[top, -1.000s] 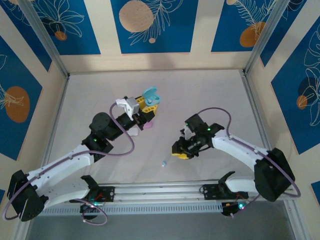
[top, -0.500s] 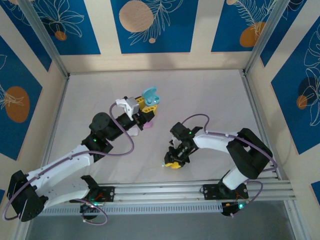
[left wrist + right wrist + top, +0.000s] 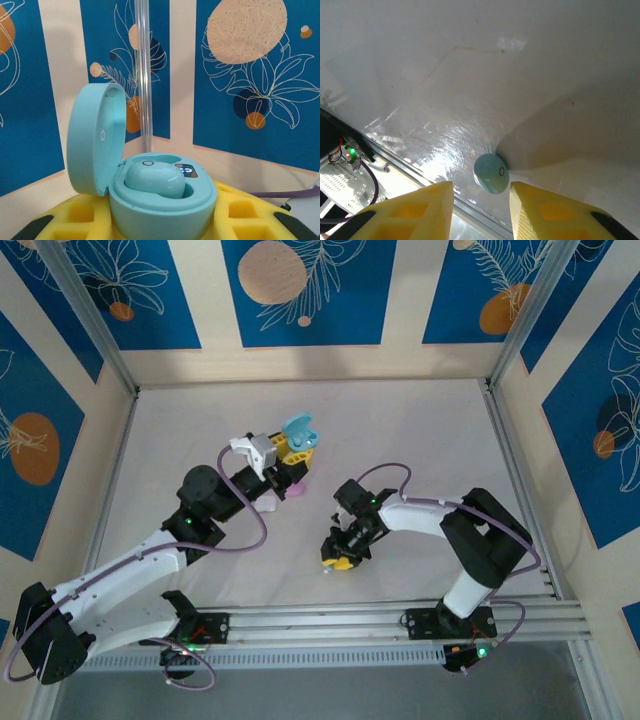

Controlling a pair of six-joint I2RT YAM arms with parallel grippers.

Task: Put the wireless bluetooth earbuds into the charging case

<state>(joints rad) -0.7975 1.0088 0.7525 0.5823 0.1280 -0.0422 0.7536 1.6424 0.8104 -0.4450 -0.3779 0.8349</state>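
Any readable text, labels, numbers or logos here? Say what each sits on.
No legible words or numbers anywhere.
charging case, inside its lid: small mark, too small to read.
display on the case: lit glyphs, blurred.
loose earbud: one ring symbol, like "O".

- Light blue earbud (image 3: 491, 173), lower centre of the right wrist view: a small dark ring on its face, like a letter O. No letters beside it.
- Open charging case (image 3: 160, 205), lower centre of the left wrist view: a thin ring mark on top of the earbud seated in its inner deck.
- Display window (image 3: 185, 170) on that deck, right of the ring: lit blue shapes, half hidden, not readable as digits.
- Lid (image 3: 95, 140), left of centre: a tiny pale mark inside, too small to read.
- No brand names or words can be read.
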